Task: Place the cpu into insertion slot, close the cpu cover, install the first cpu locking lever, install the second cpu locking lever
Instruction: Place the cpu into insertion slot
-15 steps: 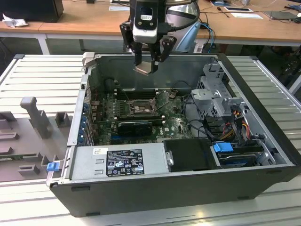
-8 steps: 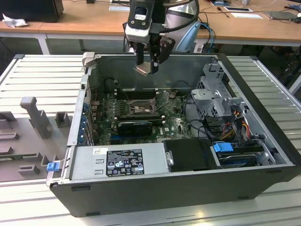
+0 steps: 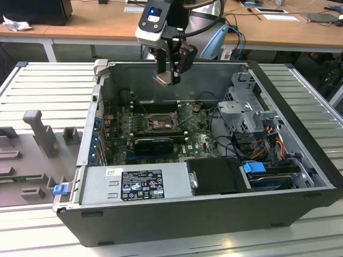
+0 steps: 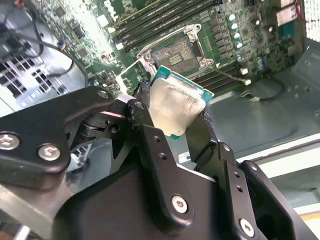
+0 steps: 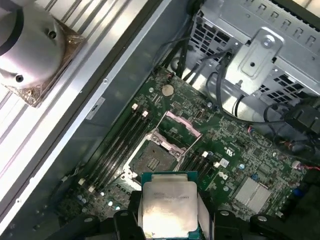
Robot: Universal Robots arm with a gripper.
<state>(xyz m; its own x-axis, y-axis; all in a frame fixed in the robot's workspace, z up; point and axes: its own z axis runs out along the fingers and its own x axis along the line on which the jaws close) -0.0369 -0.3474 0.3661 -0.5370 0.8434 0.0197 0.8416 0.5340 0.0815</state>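
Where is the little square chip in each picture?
Exterior view: cpu held in the gripper, high above the slot.
Second wrist view: cpu tilted between the black fingers, with the slot beyond it.
First wrist view: cpu between the fingers, with the slot beyond it.
Shared landmark: the slot.

Silver cpu (image 5: 169, 212) (green-edged) aloft, apart from open insertion slot (image 5: 151, 161)
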